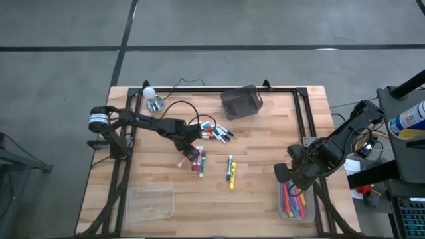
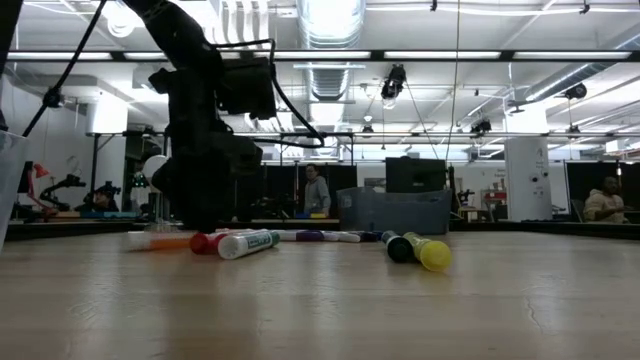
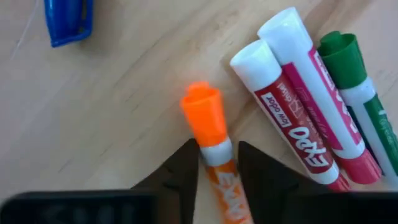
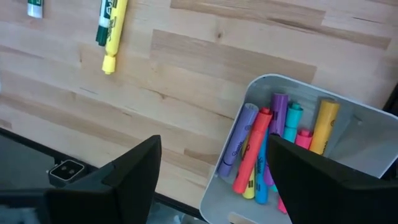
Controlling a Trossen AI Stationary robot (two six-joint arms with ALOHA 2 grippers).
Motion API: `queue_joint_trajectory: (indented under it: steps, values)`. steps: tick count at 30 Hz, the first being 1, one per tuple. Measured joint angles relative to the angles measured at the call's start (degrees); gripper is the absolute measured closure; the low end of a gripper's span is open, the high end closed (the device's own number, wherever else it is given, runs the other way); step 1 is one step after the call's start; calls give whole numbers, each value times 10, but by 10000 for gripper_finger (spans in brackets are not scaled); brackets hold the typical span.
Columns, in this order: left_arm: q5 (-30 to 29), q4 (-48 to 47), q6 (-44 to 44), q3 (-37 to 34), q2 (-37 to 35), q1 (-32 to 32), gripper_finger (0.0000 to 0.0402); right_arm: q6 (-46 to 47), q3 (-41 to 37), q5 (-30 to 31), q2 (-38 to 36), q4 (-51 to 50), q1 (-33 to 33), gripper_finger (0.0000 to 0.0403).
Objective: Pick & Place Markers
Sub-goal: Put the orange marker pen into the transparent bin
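Note:
An orange-capped marker (image 3: 205, 118) lies flat on the wooden table, and my left gripper (image 3: 219, 171) has come down on it from above and is shut on it; in the high view this gripper (image 1: 186, 157) is left of centre. Beside it lie two red markers (image 3: 292, 118) and a green one (image 3: 360, 93). More markers lie in a cluster (image 1: 216, 131) and as a green and yellow pair (image 1: 231, 171). My right gripper (image 4: 211, 174) hangs open above the clear tray (image 4: 367, 130) holding several markers (image 4: 273, 143). My left gripper pinches the orange marker's white body (image 3: 217, 154) just behind the cap, one finger on each long side. The fingers (image 3: 186, 174) point steeply down and lie across the marker. The marker lies flat on the table, cap end sticking out beyond the fingers.
A dark plastic bin (image 1: 242, 101) stands at the far side of the table. An empty clear tray (image 1: 150, 202) lies near the front left corner. A blue cap (image 3: 68, 22) lies loose near the left gripper. A white round object (image 1: 153, 98) sits at the far left.

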Motion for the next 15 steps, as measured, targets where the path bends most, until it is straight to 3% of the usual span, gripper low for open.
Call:
queue_joint_trajectory:
  steps: [3, 15]
  values:
    - [5, 0, 3, 0, 0, 4, 358, 0, -1, 7, 0, -1, 0, 131]
    - [15, -8, 24, 11, -24, 11, 360, 0, -1, 65, 0, 5, 0, 131]
